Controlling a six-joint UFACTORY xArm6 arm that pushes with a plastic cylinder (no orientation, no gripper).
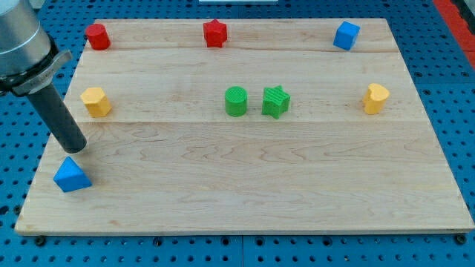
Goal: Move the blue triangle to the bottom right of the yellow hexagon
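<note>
**Tip just beyond the blue triangle, near-left corner**

My tip (pixel 75 147) rests on the wooden surface (pixel 245 185) just beyond the blue triangular block (pixel 71 176), close to its far edge; I cannot tell if they touch. There is no gripper to open or close, only the rod. The yellow hexagonal block (pixel 96 101) sits farther back on the left. I judge the risk is a push from this side sliding the triangle off the near edge, or an off-centre contact spinning it away.
</note>
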